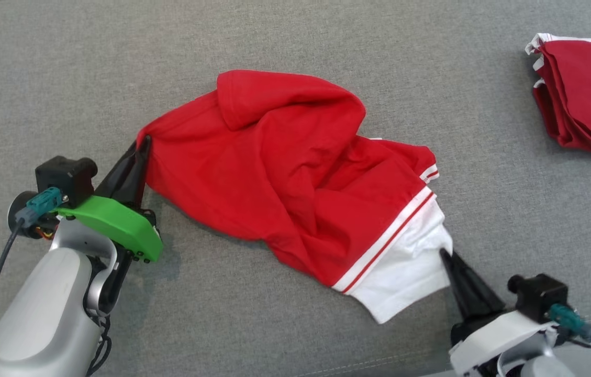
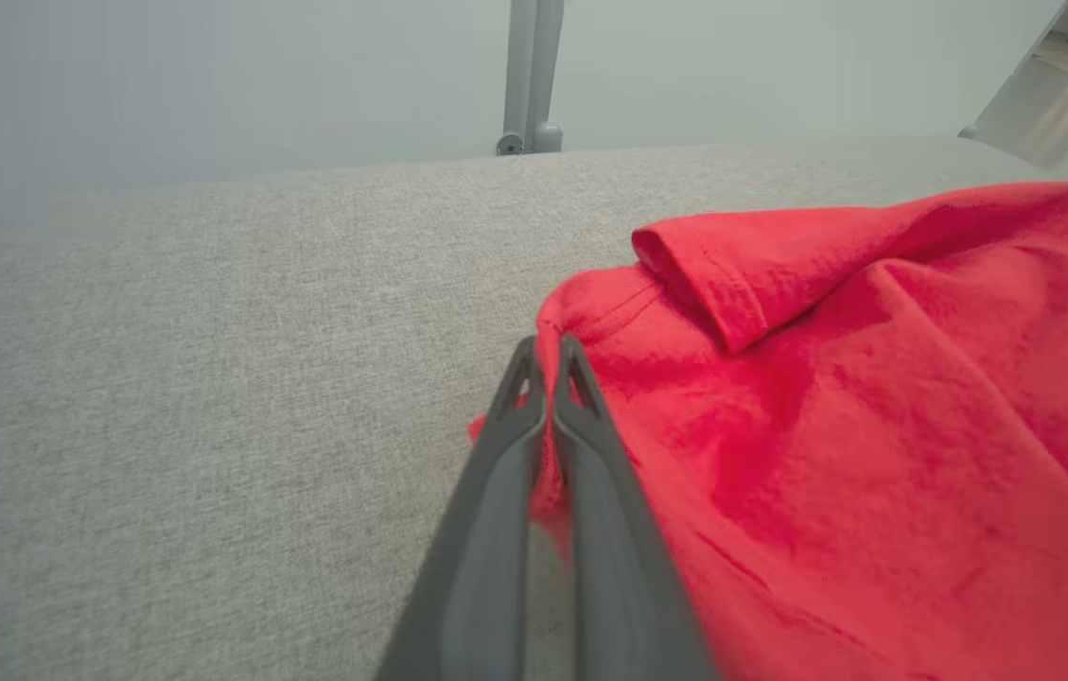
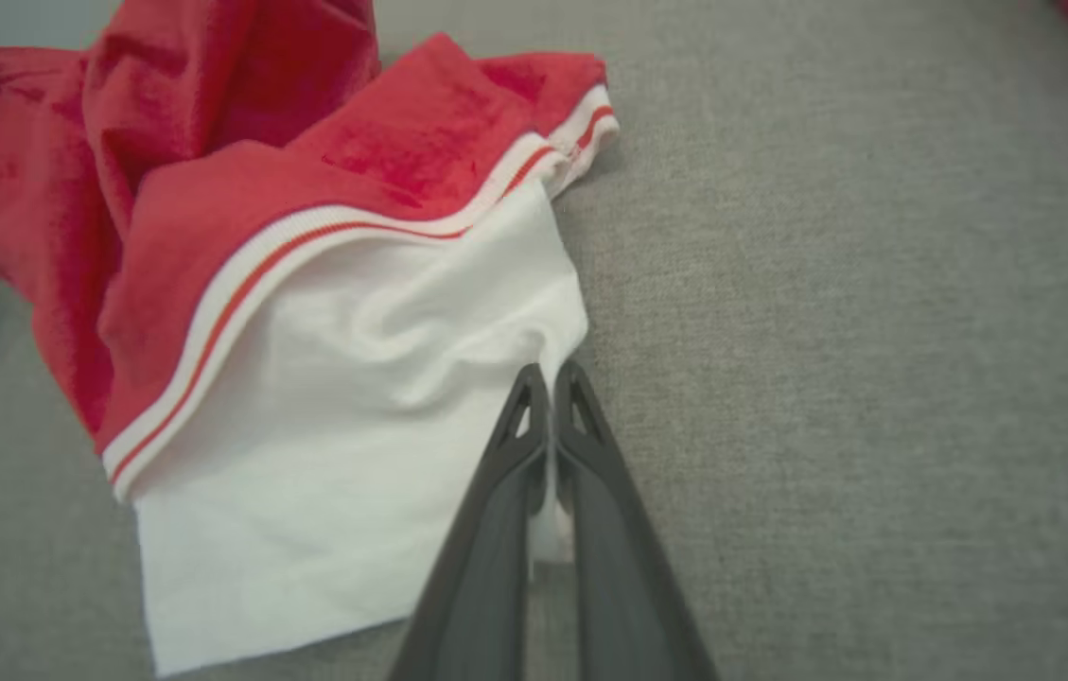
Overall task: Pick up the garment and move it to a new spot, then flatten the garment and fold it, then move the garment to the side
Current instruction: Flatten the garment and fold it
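Observation:
A red garment (image 1: 285,173) with a white panel (image 1: 405,272) and red-and-white striped trim lies crumpled in the middle of the grey surface. My left gripper (image 1: 143,144) is shut on the garment's red left corner; in the left wrist view red cloth (image 2: 779,426) is pinched between the closed fingers (image 2: 548,378). My right gripper (image 1: 444,255) is shut on the edge of the white panel (image 3: 354,416); white cloth shows between its closed fingers (image 3: 548,397). The garment sags in folds between the two grips.
A second, darker red garment (image 1: 583,94) with white edging lies folded at the far right. The grey fabric surface (image 1: 65,78) stretches all round. A grey post (image 2: 529,76) stands beyond the far edge in the left wrist view.

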### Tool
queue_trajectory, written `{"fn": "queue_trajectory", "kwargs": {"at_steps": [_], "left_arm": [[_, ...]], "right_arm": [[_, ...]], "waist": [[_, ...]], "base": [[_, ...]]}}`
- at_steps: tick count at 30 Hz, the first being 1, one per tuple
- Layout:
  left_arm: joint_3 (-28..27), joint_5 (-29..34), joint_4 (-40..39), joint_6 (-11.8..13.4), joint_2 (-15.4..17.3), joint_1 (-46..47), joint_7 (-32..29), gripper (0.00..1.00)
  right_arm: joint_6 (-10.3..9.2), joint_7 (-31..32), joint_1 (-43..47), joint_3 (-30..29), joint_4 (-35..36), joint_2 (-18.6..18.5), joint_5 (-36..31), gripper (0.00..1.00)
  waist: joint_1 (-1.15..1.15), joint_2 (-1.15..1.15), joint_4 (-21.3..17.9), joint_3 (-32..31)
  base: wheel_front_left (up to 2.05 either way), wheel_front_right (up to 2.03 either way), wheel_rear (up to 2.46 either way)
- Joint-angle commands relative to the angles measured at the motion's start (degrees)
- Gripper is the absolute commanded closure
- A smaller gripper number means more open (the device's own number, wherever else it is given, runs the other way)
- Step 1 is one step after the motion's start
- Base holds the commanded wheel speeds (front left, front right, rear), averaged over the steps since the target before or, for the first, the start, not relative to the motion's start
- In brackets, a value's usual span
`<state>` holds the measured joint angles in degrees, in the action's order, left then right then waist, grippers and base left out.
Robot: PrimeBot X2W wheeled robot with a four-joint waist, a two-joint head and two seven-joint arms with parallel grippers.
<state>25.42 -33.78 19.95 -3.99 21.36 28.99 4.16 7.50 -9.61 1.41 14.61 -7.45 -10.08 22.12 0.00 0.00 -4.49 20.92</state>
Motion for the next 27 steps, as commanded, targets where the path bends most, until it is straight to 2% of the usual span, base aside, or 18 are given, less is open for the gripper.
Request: {"fn": "queue_trajectory", "kwargs": {"at_steps": [1, 11, 21, 27], "left_arm": [[-0.71, -0.75, -1.22, 0.63, 0.24, -0.27, 0.7, 1.0], [-4.17, 0.2, -13.04, 4.67, 2.4, -0.08, 2.68, 1.0], [-8.65, 2.34, -26.64, 9.85, 3.91, 3.57, 4.85, 1.0], [-11.28, 4.34, -33.29, 13.62, 4.64, 5.5, 4.98, 1.0]], "right_arm": [[-0.02, -0.82, -1.82, -1.0, 1.58, -1.31, -0.55, 1.0], [-0.02, 1.49, -11.95, -7.55, 14.48, -6.48, -1.31, 1.0], [-0.02, 3.19, -26.91, -12.32, 20.15, -9.44, 0.48, 1.0], [-0.02, 4.88, -33.5, -14.58, 22.2, -9.42, -0.65, 1.0]], "waist": [[0.0, 0.0, 0.06, -0.54], [0.0, 0.0, 0.73, -3.04], [0.0, 0.0, 2.67, -5.66], [0.0, 0.0, 3.29, -7.02]], "base": [[0.0, 0.0, 0.0], [0.0, 0.0, 0.0], [0.0, 0.0, 0.0], [0.0, 0.0, 0.0]]}}
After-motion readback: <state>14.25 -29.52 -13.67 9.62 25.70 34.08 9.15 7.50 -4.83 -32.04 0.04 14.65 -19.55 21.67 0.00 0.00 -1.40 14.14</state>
